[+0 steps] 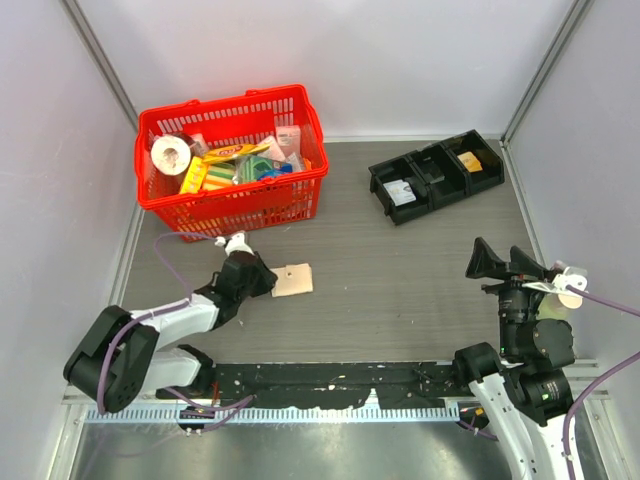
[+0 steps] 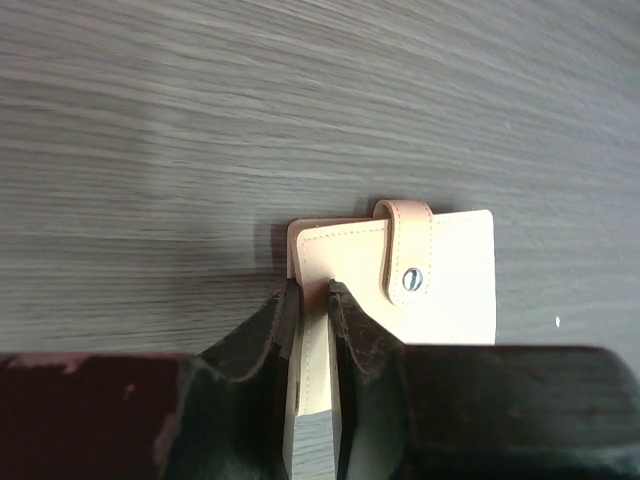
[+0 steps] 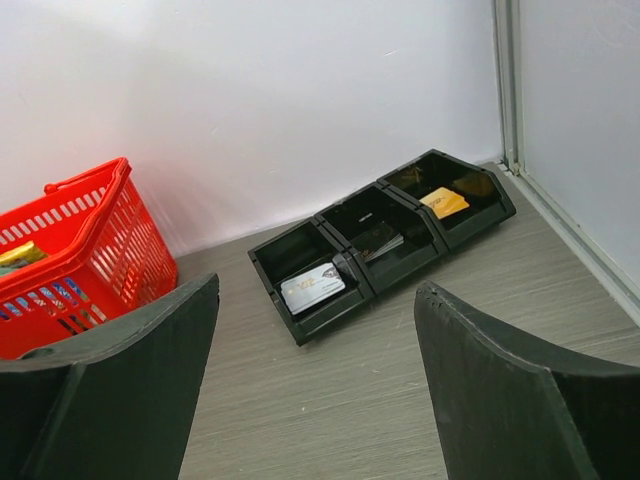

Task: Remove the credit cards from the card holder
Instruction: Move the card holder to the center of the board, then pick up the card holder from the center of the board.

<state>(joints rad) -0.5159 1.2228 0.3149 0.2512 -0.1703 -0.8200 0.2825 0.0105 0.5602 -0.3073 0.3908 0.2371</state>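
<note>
The tan card holder (image 1: pixel 294 280) lies flat on the table, folded shut, with its tab snapped over the front (image 2: pixel 440 285). My left gripper (image 1: pixel 262 277) is low at its left edge, and its fingers (image 2: pixel 262 335) are shut on that edge. No cards show in the holder. A yellow-orange credit card (image 1: pixel 470 160) lies in the right compartment of the black tray, also in the right wrist view (image 3: pixel 443 202). A silver card (image 3: pixel 312 288) lies in the left compartment. My right gripper (image 1: pixel 500 262) is open, empty and raised at the right, far from the holder.
The black three-part tray (image 1: pixel 436 177) stands at the back right. A dark card (image 3: pixel 378 240) lies in its middle compartment. A red basket (image 1: pixel 232 158) full of items stands at the back left, just behind the left gripper.
</note>
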